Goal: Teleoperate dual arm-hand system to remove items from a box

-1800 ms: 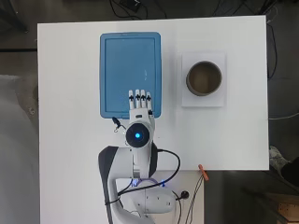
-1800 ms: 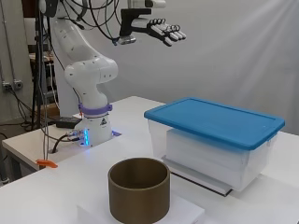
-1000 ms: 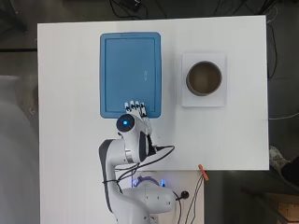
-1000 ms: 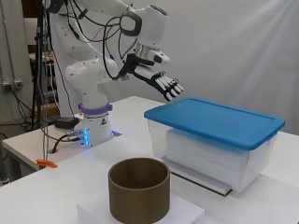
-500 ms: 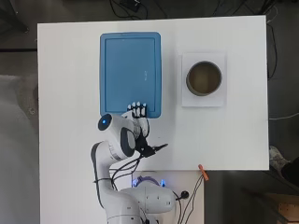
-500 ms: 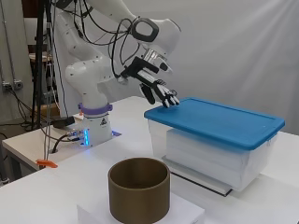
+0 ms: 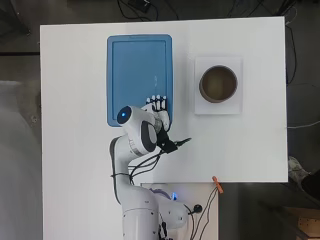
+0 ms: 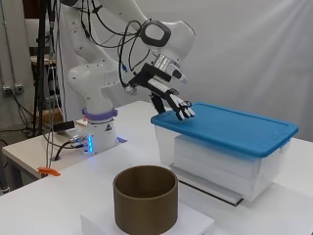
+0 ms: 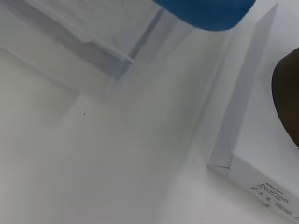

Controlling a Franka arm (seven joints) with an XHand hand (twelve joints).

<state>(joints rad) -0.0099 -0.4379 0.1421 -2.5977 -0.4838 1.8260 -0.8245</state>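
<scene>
one closed box, lid not yet lifted

one clear plastic box (image 8: 215,161) on the white worktop (image 7: 75,100), sealed by a blue lid (image 7: 137,70); something white visible inside, but no item can come out until the lid does. one black and white hand (image 8: 171,100), fingers (image 7: 157,101) straight and spread, holding nothing, poised at the lid's near corner beside the arm; whether the tips touch the lid cannot be told. judged placement: at the rim, where a lid is easiest to catch and pry. one brown round pot (image 7: 218,83), empty, standing on a flat white carton (image 7: 200,107) just beside the box, probably the receiving place for removed items. one orange clip (image 7: 216,183) at the worktop's edge near the arm's base, not involved.
</scene>
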